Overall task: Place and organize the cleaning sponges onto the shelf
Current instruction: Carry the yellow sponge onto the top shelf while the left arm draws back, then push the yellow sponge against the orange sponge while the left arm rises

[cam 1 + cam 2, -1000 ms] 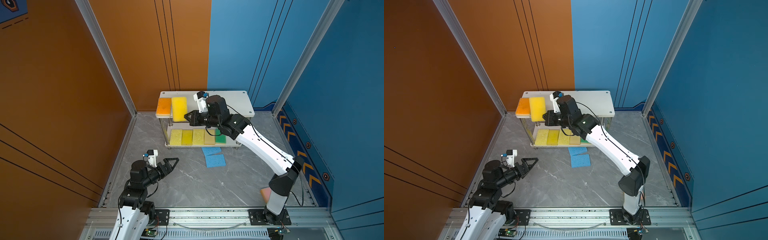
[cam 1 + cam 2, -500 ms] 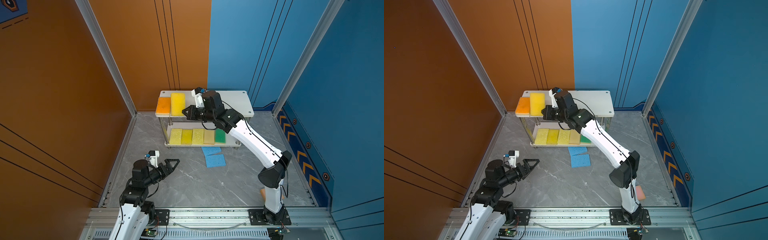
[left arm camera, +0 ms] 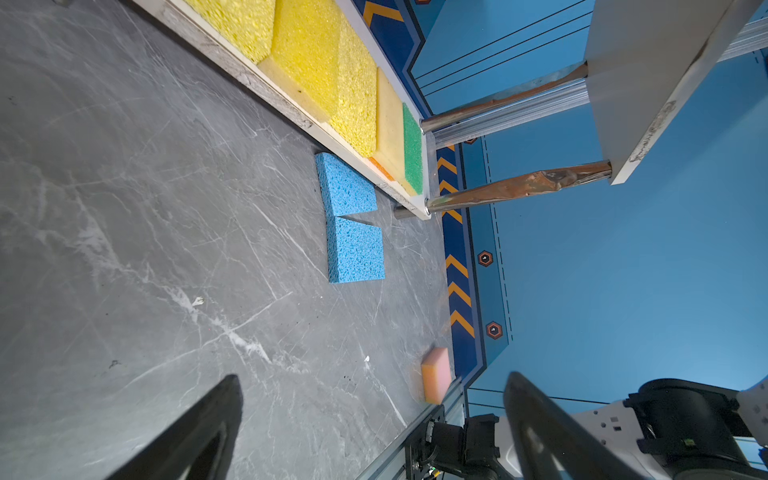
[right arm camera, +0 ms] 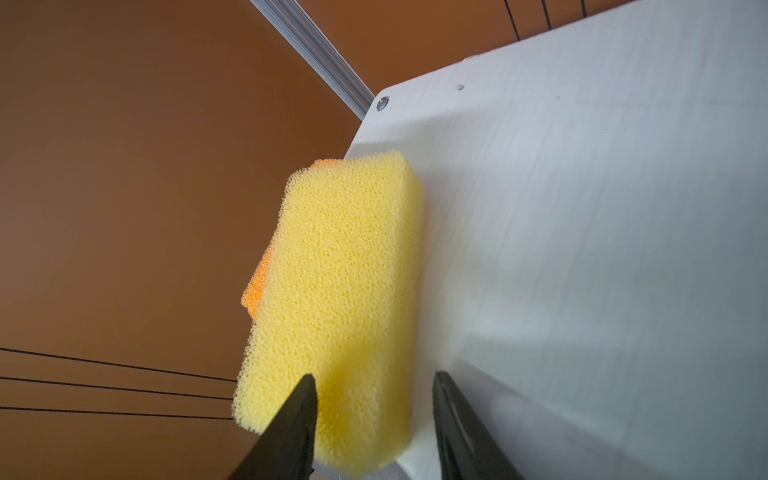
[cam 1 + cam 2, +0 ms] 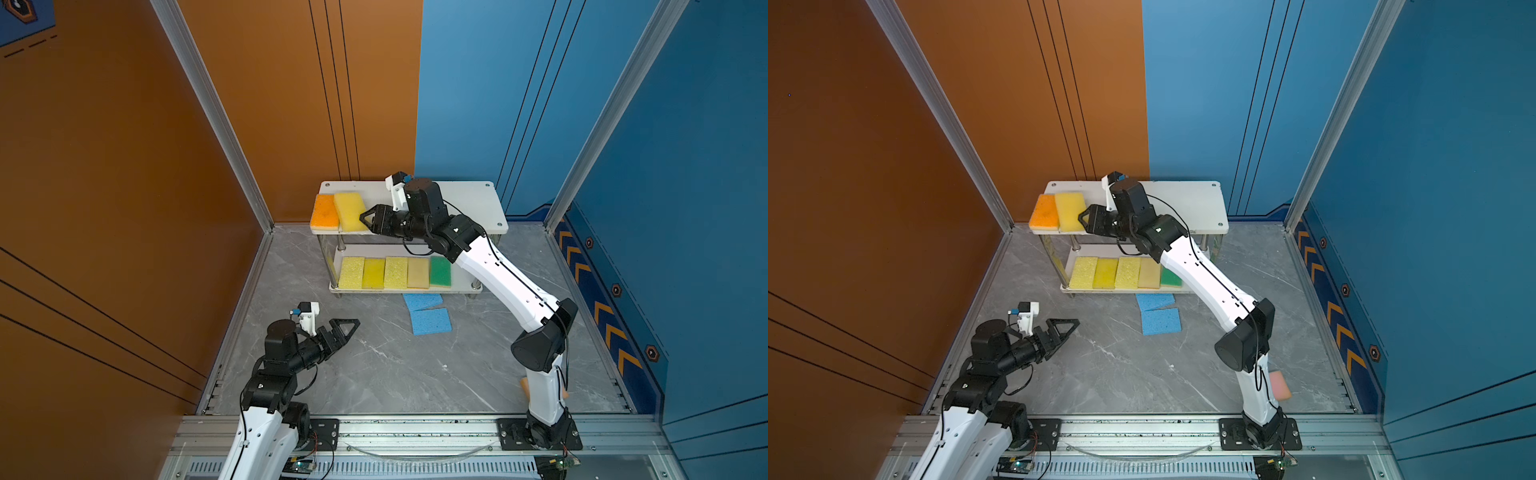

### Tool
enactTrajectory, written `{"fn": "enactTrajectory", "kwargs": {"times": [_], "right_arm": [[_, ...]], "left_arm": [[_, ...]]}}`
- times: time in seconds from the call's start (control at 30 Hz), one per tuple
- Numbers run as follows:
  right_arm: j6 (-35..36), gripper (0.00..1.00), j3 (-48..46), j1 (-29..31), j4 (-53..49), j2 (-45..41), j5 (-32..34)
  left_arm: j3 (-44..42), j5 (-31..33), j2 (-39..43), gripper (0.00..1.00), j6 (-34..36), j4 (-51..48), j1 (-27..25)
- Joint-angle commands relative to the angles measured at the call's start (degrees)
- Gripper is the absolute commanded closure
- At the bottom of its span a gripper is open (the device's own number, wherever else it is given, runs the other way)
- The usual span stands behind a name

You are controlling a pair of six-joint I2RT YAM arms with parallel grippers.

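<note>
Right wrist view: a porous yellow rectangular foam sponge (image 4: 340,291) lies flat on the white two-tier shelf's (image 4: 582,208) top board, just beside an orange sponge (image 4: 255,286). The right tool (image 4: 374,378) stands half-open about its near end, not pinching it. The left tool (image 3: 372,376) gapes wide, empty.

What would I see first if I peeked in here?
The white shelf at the back, with a row of sponges on its lower board. Up top, the right gripper stands open at a yellow sponge lying beside an orange sponge. Two blue sponges lie on the floor in front of the shelf.
</note>
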State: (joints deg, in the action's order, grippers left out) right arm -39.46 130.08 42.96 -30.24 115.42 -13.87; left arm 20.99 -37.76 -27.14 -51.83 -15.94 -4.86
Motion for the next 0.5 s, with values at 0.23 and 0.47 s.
{"fn": "enactTrajectory", "kwargs": {"times": [0.23, 0.47], "right_arm": [[-0.5, 0.52, 0.1, 1.3, 0.4, -1.4, -0.2], [-0.5, 0.5, -2.6, 3.3, 1.8, -3.9, 0.0]], "left_arm": [[4.1, 1.5, -0.9, 0.02, -0.1, 3.7, 1.4], [11.0, 3.3, -4.7, 0.02, 2.2, 3.8, 2.0]]}}
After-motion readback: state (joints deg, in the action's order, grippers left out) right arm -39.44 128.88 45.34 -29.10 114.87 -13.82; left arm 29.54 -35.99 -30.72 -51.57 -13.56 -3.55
